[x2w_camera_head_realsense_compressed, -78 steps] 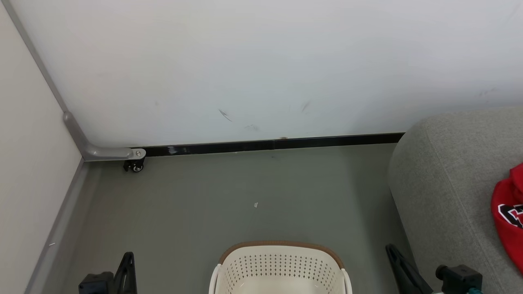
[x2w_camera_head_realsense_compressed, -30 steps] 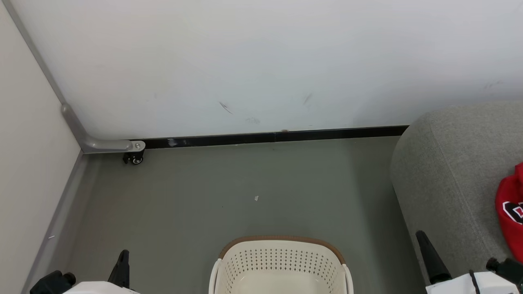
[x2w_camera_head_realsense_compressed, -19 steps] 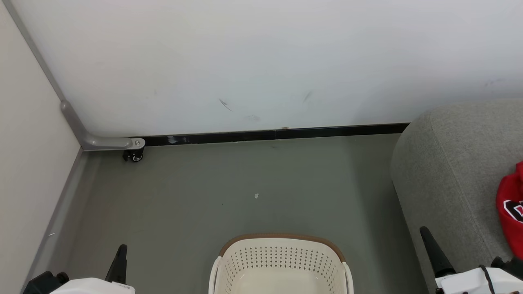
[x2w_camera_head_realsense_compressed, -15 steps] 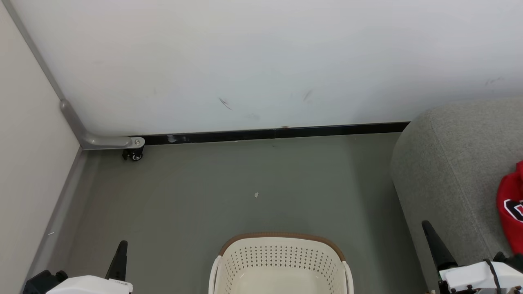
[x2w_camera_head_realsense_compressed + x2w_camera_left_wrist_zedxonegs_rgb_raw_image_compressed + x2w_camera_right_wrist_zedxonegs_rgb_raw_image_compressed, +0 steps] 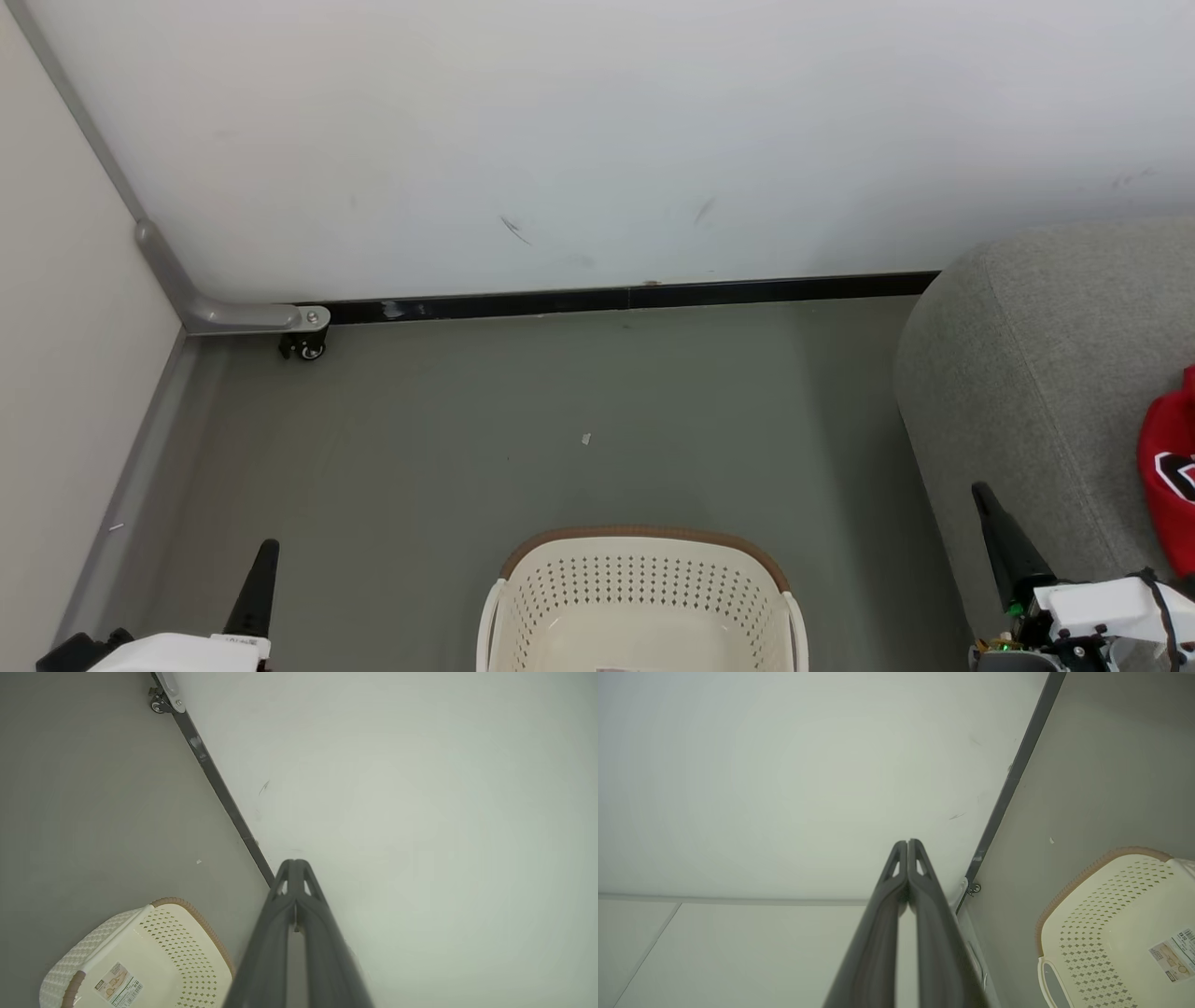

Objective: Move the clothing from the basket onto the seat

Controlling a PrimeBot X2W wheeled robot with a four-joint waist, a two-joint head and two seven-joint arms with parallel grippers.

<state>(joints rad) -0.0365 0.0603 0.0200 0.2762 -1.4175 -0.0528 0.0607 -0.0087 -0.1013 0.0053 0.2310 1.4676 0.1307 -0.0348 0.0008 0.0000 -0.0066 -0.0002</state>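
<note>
The cream perforated basket (image 5: 640, 597) with a brown rim stands on the floor at the bottom centre; its inside holds a paper label (image 5: 117, 983) and no fabric. A red garment (image 5: 1169, 481) with black-and-white lettering lies on the grey sofa seat (image 5: 1036, 373) at the right edge. My left gripper (image 5: 265, 556) rises at the lower left, left of the basket, fingers pressed together with nothing between them (image 5: 294, 864). My right gripper (image 5: 982, 497) stands at the lower right against the sofa's side, also shut and holding nothing (image 5: 907, 843).
A white wall (image 5: 597, 140) with a black skirting strip (image 5: 635, 299) runs across the back. A grey metal frame leg with a small caster (image 5: 304, 345) sits in the left corner. Grey floor (image 5: 523, 429) lies between wall and basket, with a tiny white scrap (image 5: 585, 439).
The head camera has tilted slightly, sliding the scene up. Both grippers have risen a little in view, white wrists showing below them; both stay shut.
</note>
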